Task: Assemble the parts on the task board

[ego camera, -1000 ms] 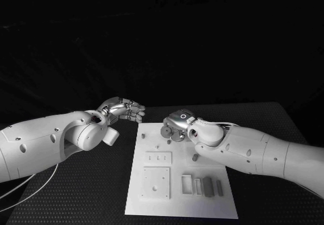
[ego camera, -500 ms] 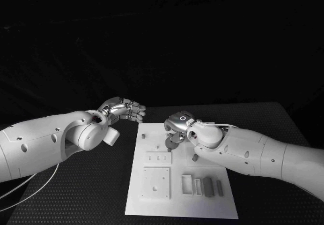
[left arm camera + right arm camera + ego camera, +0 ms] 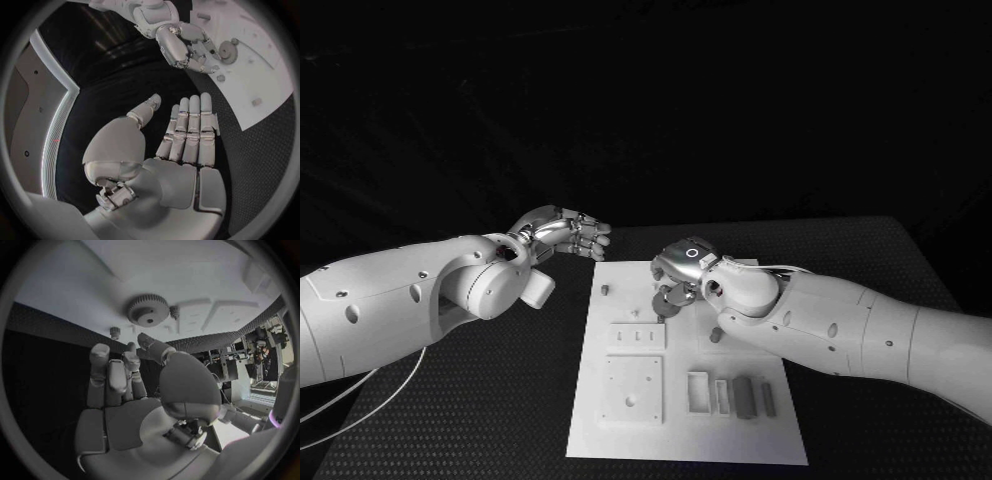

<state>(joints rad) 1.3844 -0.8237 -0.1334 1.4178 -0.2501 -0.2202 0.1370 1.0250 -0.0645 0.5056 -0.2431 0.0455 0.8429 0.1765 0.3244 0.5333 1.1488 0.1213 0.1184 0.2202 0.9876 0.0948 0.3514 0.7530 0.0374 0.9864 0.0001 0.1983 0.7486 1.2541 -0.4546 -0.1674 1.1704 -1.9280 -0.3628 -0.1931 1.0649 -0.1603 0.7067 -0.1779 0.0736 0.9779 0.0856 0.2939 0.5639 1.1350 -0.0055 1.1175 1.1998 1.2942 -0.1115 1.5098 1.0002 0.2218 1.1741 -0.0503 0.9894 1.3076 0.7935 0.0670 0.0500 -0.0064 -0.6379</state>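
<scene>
Black table point(image 3: 473, 400) carries the white board point(image 3: 687, 420) at centre. Right hand point(image 3: 682, 268) is held low over the board's far end, fingers point(image 3: 109, 375) partly curled and empty, presumably lined up on the gear point(image 3: 149, 310), which is seated flat on the board beside a small peg point(image 3: 115, 332). Left hand point(image 3: 564, 234) is parked off the board's far left corner, fingers point(image 3: 190, 130) straight and together, nothing held, likely kept clear. Several blocks point(image 3: 744, 396) are seen at the near end.
</scene>
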